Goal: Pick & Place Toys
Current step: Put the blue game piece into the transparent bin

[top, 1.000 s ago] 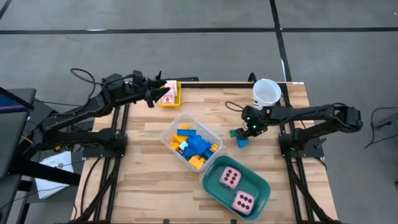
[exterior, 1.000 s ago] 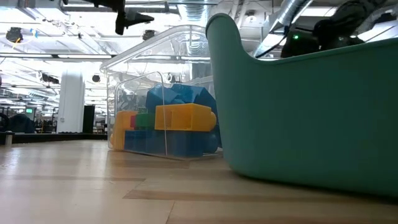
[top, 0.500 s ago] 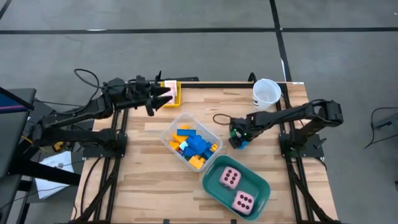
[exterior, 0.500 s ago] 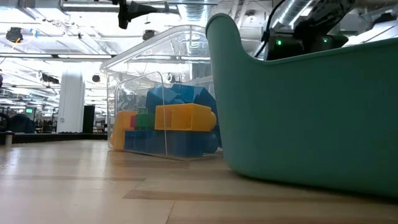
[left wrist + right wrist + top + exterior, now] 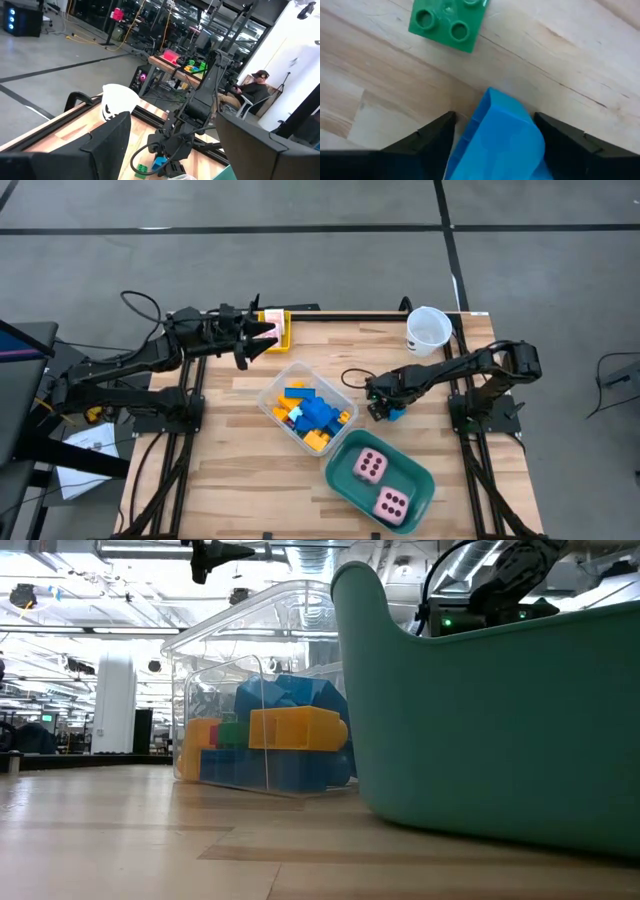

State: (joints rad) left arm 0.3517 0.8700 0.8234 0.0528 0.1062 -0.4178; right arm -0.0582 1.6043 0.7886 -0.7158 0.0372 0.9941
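Note:
A blue brick lies on the wooden table, with a green brick close beside it. My right gripper points down over the blue brick, open, one finger on each side. My left gripper hovers open and level, with nothing between its fingers, beside the yellow tray that holds a pink card at the table's far left. A clear bin holds several coloured bricks. Two pink dice lie in the teal tub. My right gripper comes from above with the blue brick's two sides between its fingers. A thin strip of wood shows between one finger and the brick; the other finger stands right at the brick's edge. I cannot tell whether it touches. The brick rests on the table.
A white cup stands at the far right corner behind my right arm. The clear bin and the teal tub sit just left of and nearer than the blue brick. Bare wood lies along the near left.
My right gripper has moved down, tipping until it points down over the blue brick. My left gripper has swung a little toward the near edge beside the yellow tray.

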